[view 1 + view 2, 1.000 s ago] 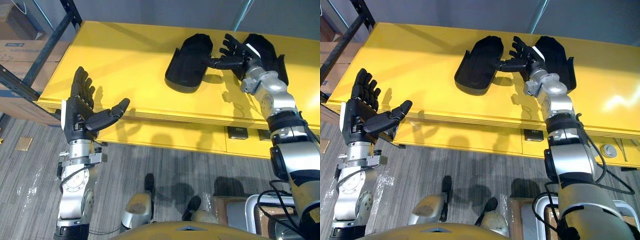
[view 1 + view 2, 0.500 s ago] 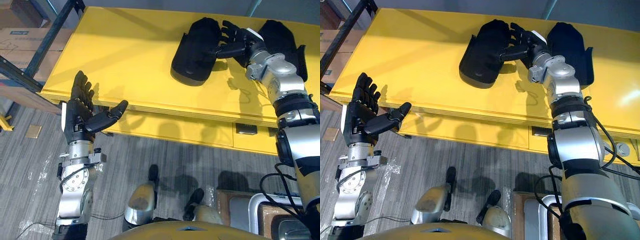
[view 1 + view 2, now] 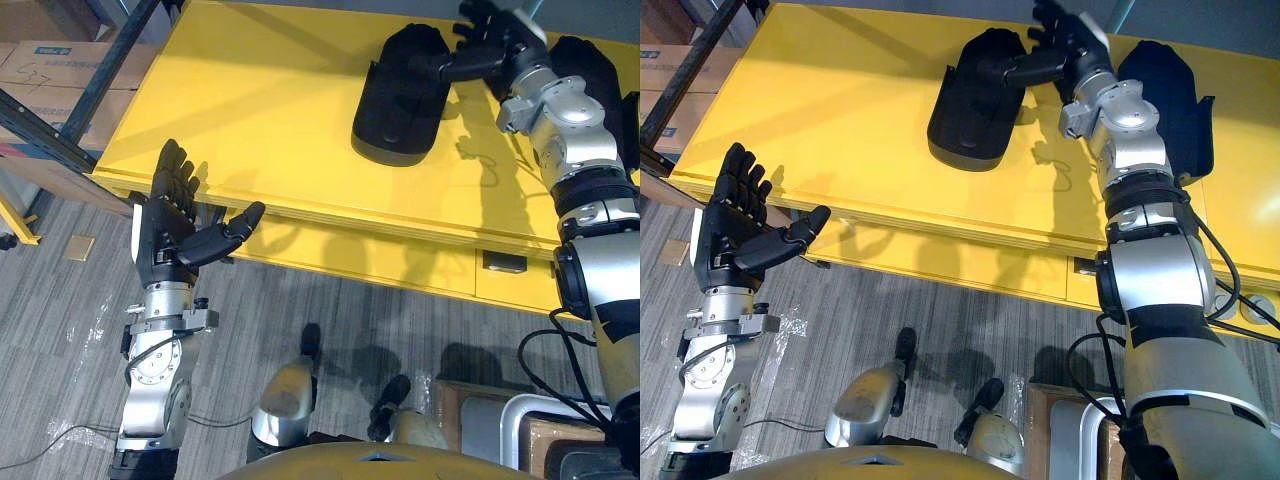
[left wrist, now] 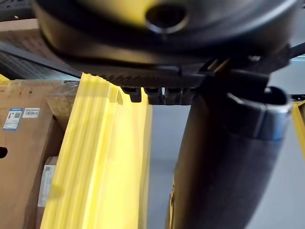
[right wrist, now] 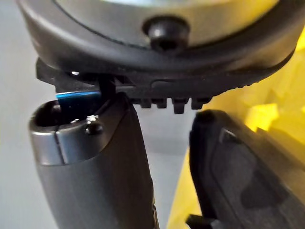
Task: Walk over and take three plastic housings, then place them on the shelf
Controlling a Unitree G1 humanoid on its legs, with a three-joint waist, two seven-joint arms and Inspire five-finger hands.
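Both head eyes look steeply down on the yellow shelf point(image 3: 260, 110); wrist cameras face it very close.

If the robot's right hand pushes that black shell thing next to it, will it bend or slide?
Probably slide: the plastic housing lies flat on the smooth yellow surface. It looks like a thin moulded shell, so it is likely stiff and light. Its smooth, rounded end may slip from the right hand.

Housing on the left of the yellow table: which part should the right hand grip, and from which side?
Likely the housing's right rim, coming from the right: it lies flat as a long shell with a raised wall, and the open right hand is beside that edge, in the gap before the second housing.
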